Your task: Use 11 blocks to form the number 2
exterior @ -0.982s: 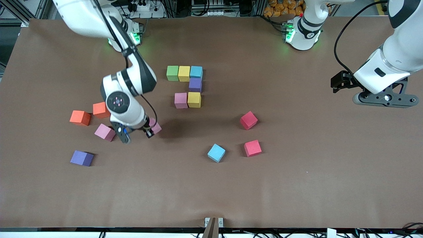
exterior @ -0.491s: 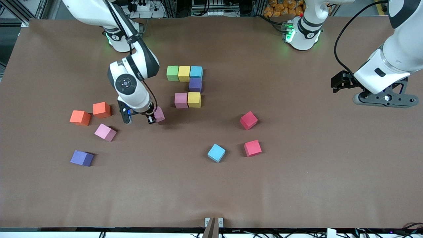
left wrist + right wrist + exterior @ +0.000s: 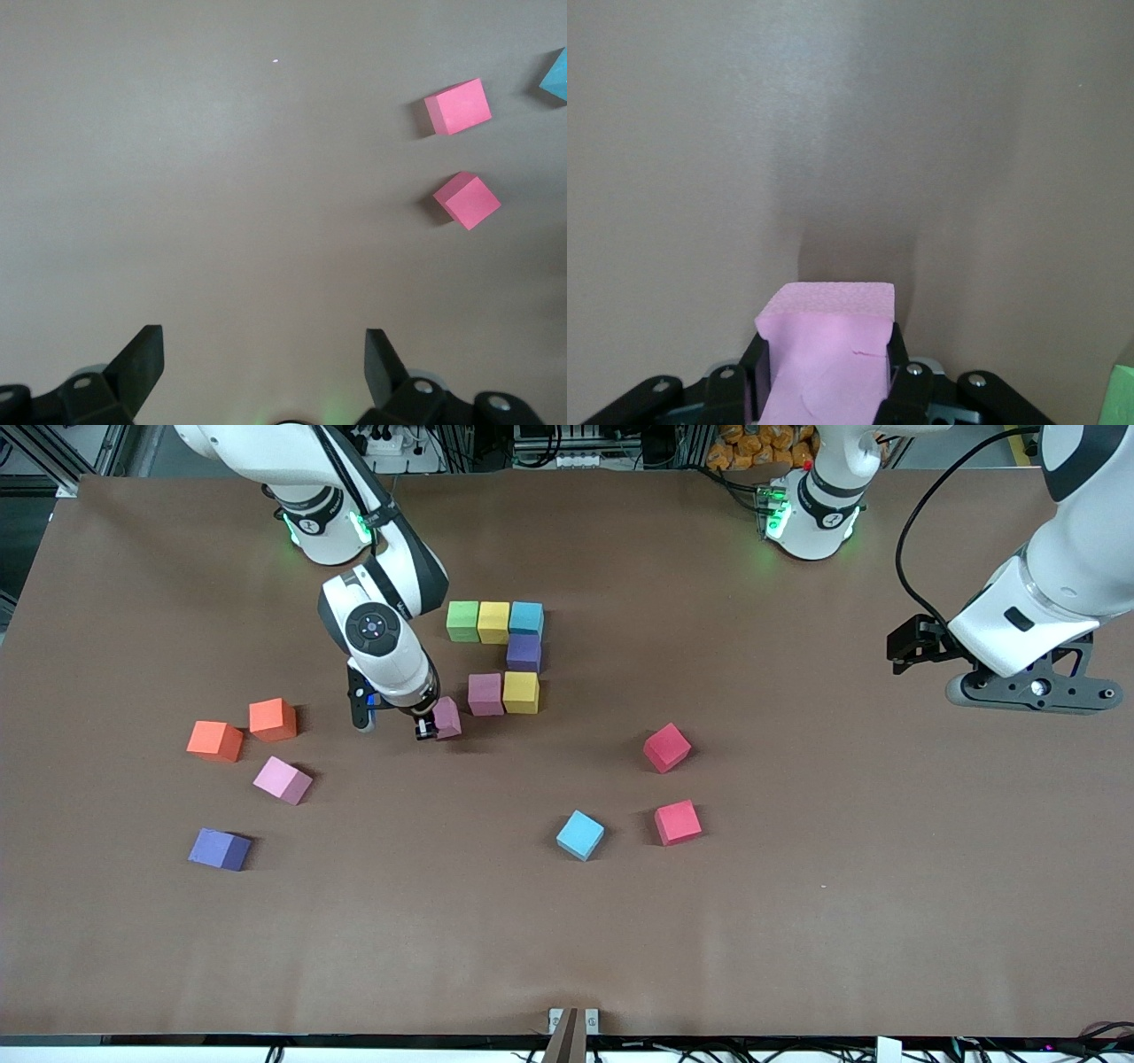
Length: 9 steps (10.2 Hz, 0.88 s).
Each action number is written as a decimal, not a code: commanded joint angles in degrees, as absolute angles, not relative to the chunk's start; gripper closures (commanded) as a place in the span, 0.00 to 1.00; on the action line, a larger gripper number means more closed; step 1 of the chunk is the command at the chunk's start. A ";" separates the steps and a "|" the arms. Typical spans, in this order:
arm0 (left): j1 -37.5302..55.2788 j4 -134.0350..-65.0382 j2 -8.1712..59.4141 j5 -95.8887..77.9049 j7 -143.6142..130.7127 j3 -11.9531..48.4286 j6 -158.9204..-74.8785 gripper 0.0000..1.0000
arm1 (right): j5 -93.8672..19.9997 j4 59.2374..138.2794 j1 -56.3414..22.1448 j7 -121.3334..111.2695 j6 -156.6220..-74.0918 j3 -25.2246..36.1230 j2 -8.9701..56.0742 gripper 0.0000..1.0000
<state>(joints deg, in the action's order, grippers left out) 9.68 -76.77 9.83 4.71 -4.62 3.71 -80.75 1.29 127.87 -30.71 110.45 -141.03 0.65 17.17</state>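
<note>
The number 2 (image 3: 501, 657) is part built on the tabletop (image 3: 567, 921): 6 cubes so far, with green, yellow and light blue in the top row, purple beneath the light blue, then pink and yellow in the middle row. The right gripper (image 3: 431, 724) has its jaws clamped on a pink block (image 3: 446, 717), carried low just beside the placed pink cube (image 3: 485, 693), toward the right arm's end. That spot looks like the open third place of the middle row, which would explain the carry. Whether the held block touches the tabletop is hard to tell; the right wrist view shows only its shadow ahead of the jaws. The left gripper (image 3: 264, 354) waits with jaws spread wide and empty, 2 red blocks (image 3: 458, 106) lying well ahead of them, out of the way of the build.
</note>
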 commanded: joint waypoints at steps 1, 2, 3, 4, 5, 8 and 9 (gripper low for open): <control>9.76 -77.08 9.05 5.01 -4.57 3.87 -80.07 0.00 | 1.32 131.74 -31.03 113.11 -142.03 0.70 13.72 1.00; 9.76 -77.17 9.05 5.01 -4.57 3.87 -80.07 0.00 | 1.32 132.44 -31.03 113.38 -142.12 0.62 13.01 1.00; 9.84 -77.17 8.97 5.01 -4.74 3.87 -80.07 0.00 | 1.32 132.89 -31.03 114.34 -142.21 0.44 12.75 1.00; 9.84 -77.17 8.96 4.92 -4.92 3.95 -80.07 0.00 | 1.32 133.15 -31.98 115.91 -142.82 0.44 12.74 1.00; 9.84 -77.08 8.96 4.92 -5.18 4.30 -80.07 0.00 | 1.32 133.68 -32.86 117.75 -143.78 0.44 12.66 1.00; 9.76 -77.17 8.96 5.01 -5.10 4.92 -80.07 0.00 | 1.32 134.47 -33.84 120.15 -143.88 -0.44 12.74 1.00; 9.41 -77.17 8.96 5.01 -4.92 4.92 -80.07 0.00 | 1.32 134.91 -33.84 120.15 -144.66 -0.44 12.74 1.00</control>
